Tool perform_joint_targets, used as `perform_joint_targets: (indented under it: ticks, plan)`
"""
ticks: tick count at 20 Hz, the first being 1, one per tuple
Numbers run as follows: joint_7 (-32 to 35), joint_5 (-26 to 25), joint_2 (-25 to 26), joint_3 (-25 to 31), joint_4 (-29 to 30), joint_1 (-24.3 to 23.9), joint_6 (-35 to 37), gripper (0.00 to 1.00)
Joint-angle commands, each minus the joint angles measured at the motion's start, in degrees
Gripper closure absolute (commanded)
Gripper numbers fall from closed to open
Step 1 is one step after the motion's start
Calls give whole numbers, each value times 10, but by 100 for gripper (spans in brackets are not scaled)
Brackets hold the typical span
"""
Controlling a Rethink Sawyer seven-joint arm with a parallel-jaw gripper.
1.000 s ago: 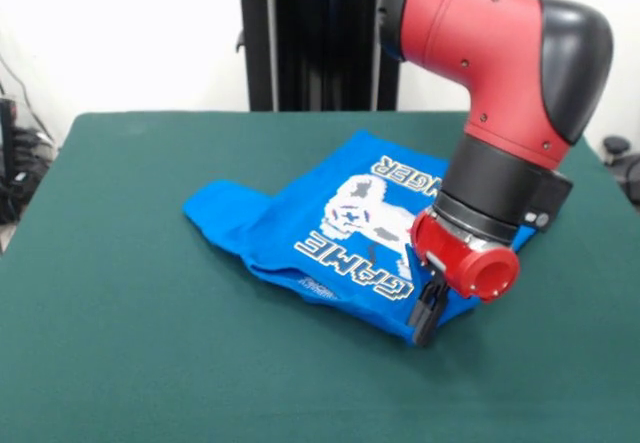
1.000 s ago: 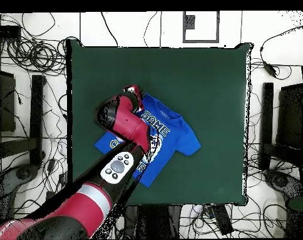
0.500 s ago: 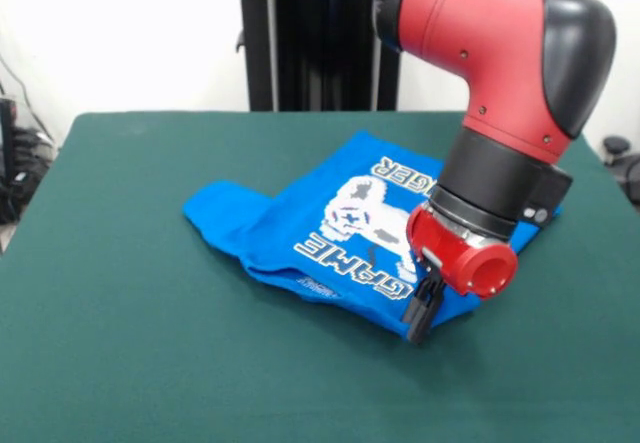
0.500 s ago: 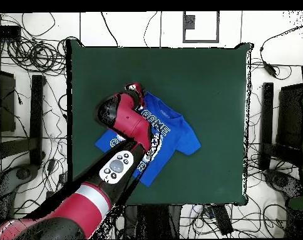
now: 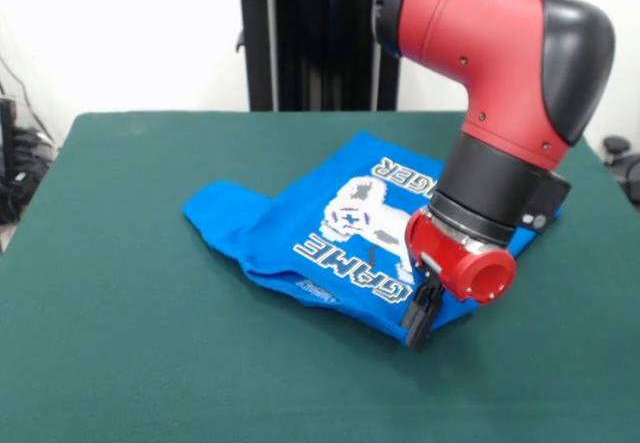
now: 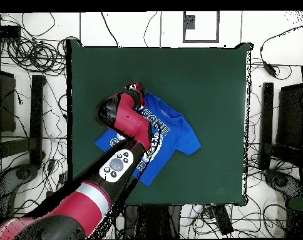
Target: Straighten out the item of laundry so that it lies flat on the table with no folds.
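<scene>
Front view: nearest the camera, bare dark green counter (image 5: pixel 150 363) is seen, and just beyond it the black pincer (image 5: pixel 420 315) is planted at the near hem of the bright blue T-shirt (image 5: pixel 290 228). The pincer is closed, but whether it is pinching the cloth cannot be told, since its tips appear as one dark shape against the fabric. The shirt is laid printed side up near the middle of the counter, with a white pixel controller and the word "GAME" shown upside down; a doubled fold is visible along its near edge, and one sleeve is spread toward the left. Above the pincer, a red wrist and black collar are seen, with the red arm (image 5: pixel 490 53) rising behind, covering the shirt's right side.
</scene>
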Motion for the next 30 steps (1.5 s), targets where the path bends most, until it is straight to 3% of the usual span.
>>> perform_joint_targets:
  ticks: [1,7,8,13,25,29,30]
  plan:
    - [127,13,-8,44,-21,3,47,100]
    - [135,13,-1,30,-28,8,63,100]
    - [141,17,1,27,-29,10,65,0]
    - [147,16,8,13,-36,13,78,0]
    - [109,-3,-25,44,-19,0,72,0]
    - [14,-57,-115,114,64,-22,42,0]
    - [-23,-83,-149,156,97,-44,16,0]
